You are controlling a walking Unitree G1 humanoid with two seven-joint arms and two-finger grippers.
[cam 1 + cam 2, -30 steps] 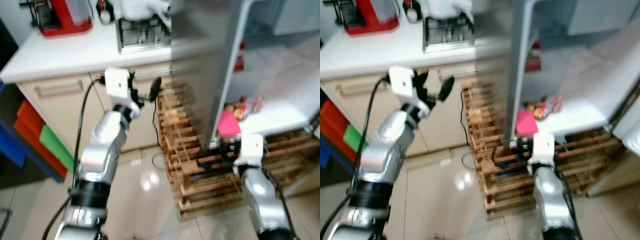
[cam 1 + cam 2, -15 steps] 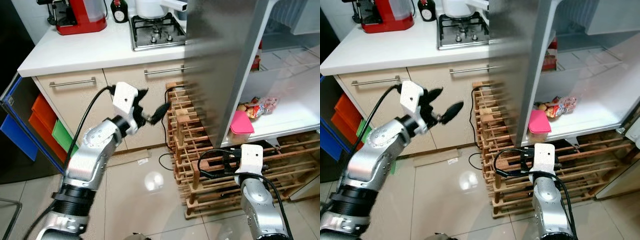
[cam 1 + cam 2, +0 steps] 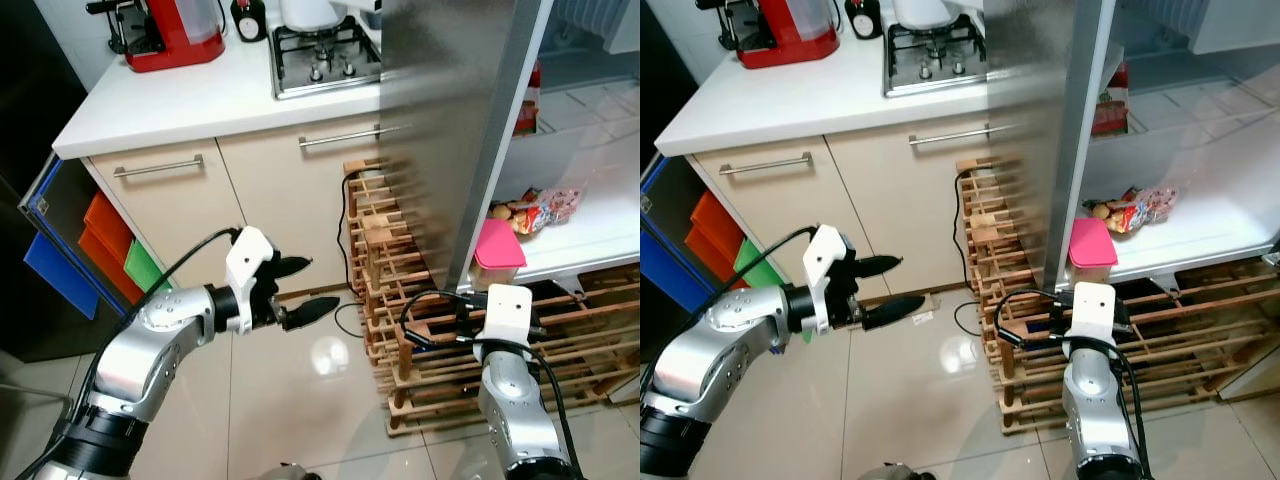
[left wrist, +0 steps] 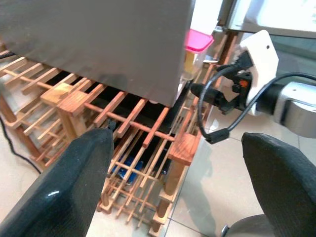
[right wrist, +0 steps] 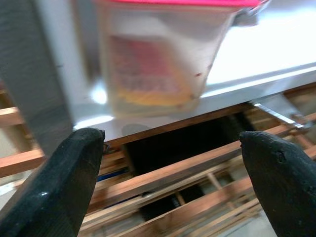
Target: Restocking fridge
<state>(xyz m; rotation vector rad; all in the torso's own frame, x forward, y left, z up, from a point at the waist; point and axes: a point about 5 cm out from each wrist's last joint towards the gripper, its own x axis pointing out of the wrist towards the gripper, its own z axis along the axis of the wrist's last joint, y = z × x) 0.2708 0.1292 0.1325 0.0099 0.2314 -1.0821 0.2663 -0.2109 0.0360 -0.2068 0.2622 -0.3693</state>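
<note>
The fridge (image 3: pixel 455 110) stands open on the right, its steel door edge toward me. On its lower shelf (image 3: pixel 590 235) a clear container with a pink lid (image 3: pixel 498 246) sits at the front, beside a bag of food (image 3: pixel 541 207). A red carton (image 3: pixel 528 86) stands one shelf up. My right gripper (image 5: pixel 171 134) is open and empty, held low just in front of the pink-lidded container (image 5: pixel 163 54). My left gripper (image 3: pixel 303 288) is open and empty too, low over the floor left of the wine rack, pointing right.
A wooden wine rack (image 3: pixel 395 290) sits under and beside the fridge, with a black cable (image 3: pixel 345 250) trailing to the floor. Cabinet drawers (image 3: pixel 270 170) carry a counter with a hob (image 3: pixel 325 55) and a red coffee machine (image 3: pixel 175 30). Coloured bins (image 3: pixel 95 245) stand at left.
The view has shifted as I moved. My left arm has dropped from in front of the drawers to low over the floor, still open. The right gripper stays before the pink-lidded container.
</note>
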